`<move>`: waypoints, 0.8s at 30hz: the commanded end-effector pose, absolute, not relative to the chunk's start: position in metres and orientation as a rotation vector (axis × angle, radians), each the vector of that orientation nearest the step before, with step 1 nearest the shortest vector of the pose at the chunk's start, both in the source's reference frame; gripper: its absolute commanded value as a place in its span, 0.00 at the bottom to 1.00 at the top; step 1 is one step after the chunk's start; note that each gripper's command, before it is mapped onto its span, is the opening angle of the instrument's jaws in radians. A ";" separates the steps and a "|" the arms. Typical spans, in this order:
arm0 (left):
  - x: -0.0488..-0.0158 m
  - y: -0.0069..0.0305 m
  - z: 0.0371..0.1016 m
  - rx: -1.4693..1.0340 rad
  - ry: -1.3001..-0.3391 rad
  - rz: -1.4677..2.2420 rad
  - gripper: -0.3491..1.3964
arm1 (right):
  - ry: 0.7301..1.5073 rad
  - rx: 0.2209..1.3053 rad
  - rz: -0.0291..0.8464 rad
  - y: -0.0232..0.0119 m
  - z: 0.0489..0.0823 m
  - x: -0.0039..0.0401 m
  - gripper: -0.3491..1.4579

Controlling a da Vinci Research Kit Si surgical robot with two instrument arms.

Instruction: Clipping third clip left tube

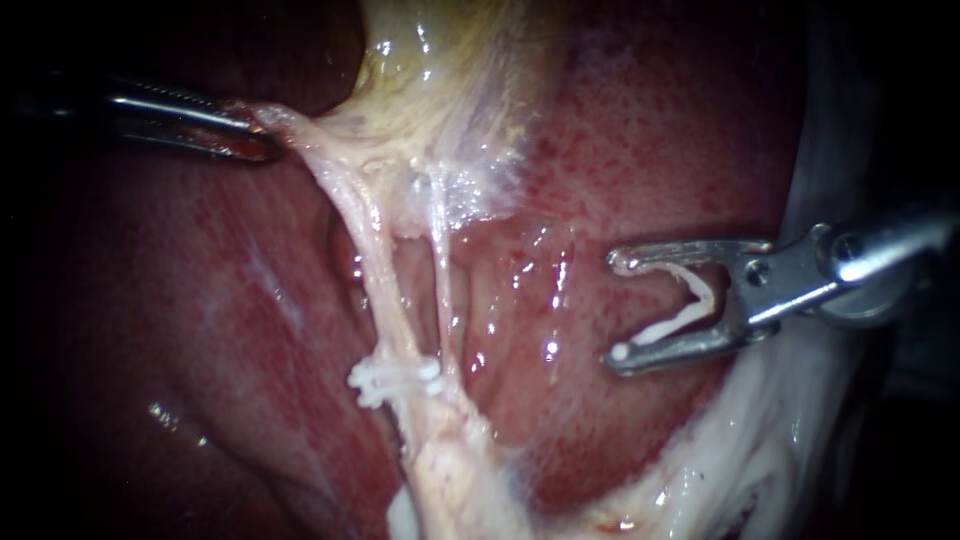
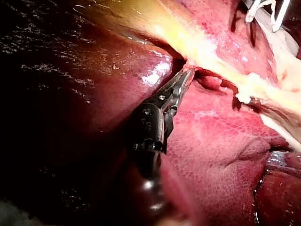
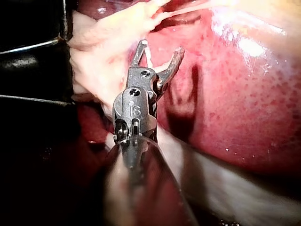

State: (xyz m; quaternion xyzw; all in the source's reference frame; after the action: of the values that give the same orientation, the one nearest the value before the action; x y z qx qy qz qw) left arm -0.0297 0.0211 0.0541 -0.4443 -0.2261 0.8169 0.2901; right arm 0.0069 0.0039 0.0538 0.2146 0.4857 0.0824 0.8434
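Note:
The left tube [image 1: 372, 262] runs stretched from upper left down to a cluster of white clips [image 1: 392, 378] [image 2: 243, 97] that sit across it low down. A thinner right tube [image 1: 441, 285] runs just beside it. My left instrument [image 1: 255, 135] [image 2: 186, 77] is shut on the pale tissue at the tube's upper end and holds it taut. My right instrument [image 1: 620, 307] [image 3: 161, 48] hangs well to the right of both tubes, apart from them. Its jaws stand wide and carry an open white clip [image 1: 665, 330] [image 3: 149, 56] that touches neither tube.
The yellowish gallbladder [image 1: 440, 90] hangs from the top centre. Red liver [image 1: 650, 130] lies behind the tubes and under my right instrument. Pale fatty tissue [image 1: 760, 440] borders the lower right.

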 end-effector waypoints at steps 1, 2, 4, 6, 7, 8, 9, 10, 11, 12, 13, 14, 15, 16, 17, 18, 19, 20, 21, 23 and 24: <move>-0.0299 0.0210 0.0542 -1.186 -0.602 2.179 0.00 | 1.041 0.472 0.198 0.0037 0.0540 0.0076 0.47; -0.0299 0.0210 0.0542 -1.186 -0.602 2.179 0.00 | 1.050 0.483 0.216 0.0036 0.0541 0.0081 0.47; -0.0299 0.0210 0.0542 -1.186 -0.602 2.179 0.00 | 1.062 0.507 0.249 0.0034 0.0545 0.0095 0.47; -0.0299 0.0210 0.0542 -1.186 -0.602 2.179 0.00 | 1.065 0.525 0.275 0.0032 0.0548 0.0106 0.47; -0.0299 0.0210 0.0541 -1.186 -0.602 2.179 0.00 | 1.068 0.537 0.290 0.0030 0.0551 0.0112 0.47; -0.0299 0.0210 0.0541 -1.186 -0.602 2.178 0.00 | 1.069 0.546 0.299 0.0029 0.0553 0.0117 0.47; -0.0299 0.0210 0.0541 -1.186 -0.601 2.178 0.00 | 1.073 0.555 0.309 0.0027 0.0555 0.0122 0.47; -0.0299 0.0210 0.0541 -1.186 -0.601 2.178 0.00 | 1.078 0.566 0.324 0.0026 0.0557 0.0128 0.47; -0.0299 0.0210 0.0541 -1.186 -0.601 2.178 0.00 | 1.084 0.572 0.329 0.0025 0.0559 0.0133 0.47; -0.0299 0.0210 0.0541 -1.186 -0.601 2.178 0.00 | 1.087 0.582 0.338 0.0025 0.0561 0.0138 0.47; -0.0299 0.0209 0.0541 -1.186 -0.601 2.178 0.00 | 1.087 0.594 0.353 0.0025 0.0563 0.0145 0.47; -0.0299 0.0209 0.0541 -1.186 -0.601 2.178 0.00 | 1.089 0.600 0.357 0.0025 0.0566 0.0150 0.47; -0.0299 0.0209 0.0541 -1.186 -0.601 2.178 0.00 | 1.089 0.606 0.368 0.0025 0.0568 0.0157 0.47; -0.0299 0.0209 0.0541 -1.186 -0.600 2.179 0.00 | 1.090 0.610 0.373 0.0025 0.0570 0.0160 0.47; -0.0299 0.0209 0.0542 -1.186 -0.600 2.179 0.00 | 1.091 0.619 0.383 0.0026 0.0573 0.0166 0.47; -0.0299 0.0209 0.0542 -1.186 -0.600 2.179 0.00 | 1.096 0.626 0.387 0.0026 0.0576 0.0170 0.47; -0.0299 0.0209 0.0542 -1.186 -0.600 2.179 0.00 | 1.100 0.638 0.395 0.0027 0.0579 0.0176 0.47; -0.0299 0.0209 0.0542 -1.185 -0.600 2.179 0.00 | 1.106 0.648 0.404 0.0027 0.0581 0.0180 0.47; -0.0299 0.0209 0.0542 -1.186 -0.600 2.179 0.00 | 1.110 0.657 0.412 0.0028 0.0583 0.0184 0.47; -0.0299 0.0209 0.0542 -1.186 -0.600 2.179 0.00 | 1.114 0.673 0.417 0.0029 0.0588 0.0191 0.47; -0.0299 0.0209 0.0542 -1.185 -0.600 2.179 0.00 | 1.115 0.682 0.422 0.0029 0.0591 0.0194 0.47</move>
State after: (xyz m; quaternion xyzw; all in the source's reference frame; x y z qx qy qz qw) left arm -0.0299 0.0209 0.0542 -0.4445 -0.2250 0.8169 0.2907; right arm 0.0197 0.0030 0.0593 0.3175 0.5148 0.1950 0.7722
